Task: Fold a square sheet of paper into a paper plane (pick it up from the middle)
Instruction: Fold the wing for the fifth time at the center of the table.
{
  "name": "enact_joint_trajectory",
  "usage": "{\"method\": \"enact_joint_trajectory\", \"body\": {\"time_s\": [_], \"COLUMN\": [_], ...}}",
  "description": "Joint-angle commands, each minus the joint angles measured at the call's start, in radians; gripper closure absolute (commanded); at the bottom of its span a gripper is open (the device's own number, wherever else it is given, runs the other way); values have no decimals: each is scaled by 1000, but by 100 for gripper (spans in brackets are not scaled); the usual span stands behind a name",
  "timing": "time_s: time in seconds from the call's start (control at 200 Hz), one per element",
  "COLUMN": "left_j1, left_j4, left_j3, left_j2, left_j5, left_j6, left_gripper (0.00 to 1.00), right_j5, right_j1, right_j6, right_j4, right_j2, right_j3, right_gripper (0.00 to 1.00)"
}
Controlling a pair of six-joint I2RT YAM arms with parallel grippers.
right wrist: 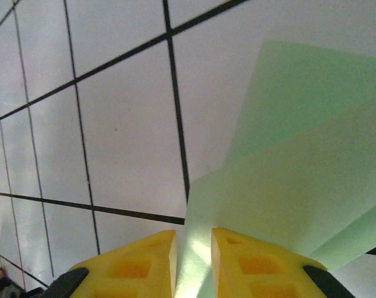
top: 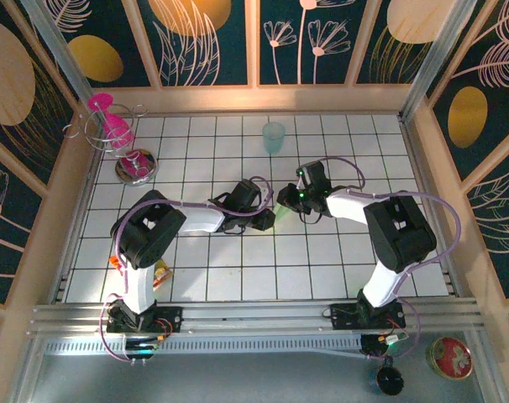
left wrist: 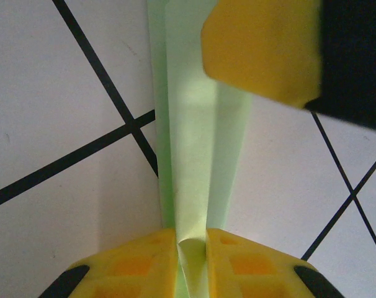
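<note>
Step in hand, by my read: late folding. The sheet was already a long narrow paper plane with a centre crease, and both arms were on it to set or lift the wings. It was not yet finished.

Left gripper: jaws nearly together and clamped on the plane. The crease ridge was pinched upright between the two yellow pads and the paper was crinkled right at the bite. From there the plane ran straight ahead of the jaws, lying on the white tiled table. One yellow finger of the other arm sat at the far end, ahead and to the right, over the paper. I cannot tell if it touched.

Right gripper: jaws narrow, a slim gap with a paper edge inside it. I cannot tell if the pads actually pressed the paper or only straddled it. Ahead and right of these jaws the paper fanned out in overlapping layers, partly raised off the tiles.

The next move would likely call for:
- a firm hold at the left jaws as anchor
- a sure bite at the right jaws before any pull
- a slow sweep along the crease, no twist

Risks, as a judgement: thin paper could tear or slip out, and the crease could go crooked.
</note>
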Motion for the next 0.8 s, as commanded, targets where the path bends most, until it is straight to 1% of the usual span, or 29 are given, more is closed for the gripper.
{"method": "enact_joint_trajectory", "body": {"time_s": [0.0,0.791], "left_j1": [-2,-2], "left_j4": [-54,-72], "left_j3": [7,7], "left_j2": [31,38], "left_j5": [7,18], "left_j6": [10,13], "left_gripper": [81,80], "right_j5": [15,49], "right_j1": [-8,-23], "right_j6": [8,12], "right_j4": [3,-22], "right_j2": [29,52], "right_j3": [16,-3], "right_gripper": [78,79]}}
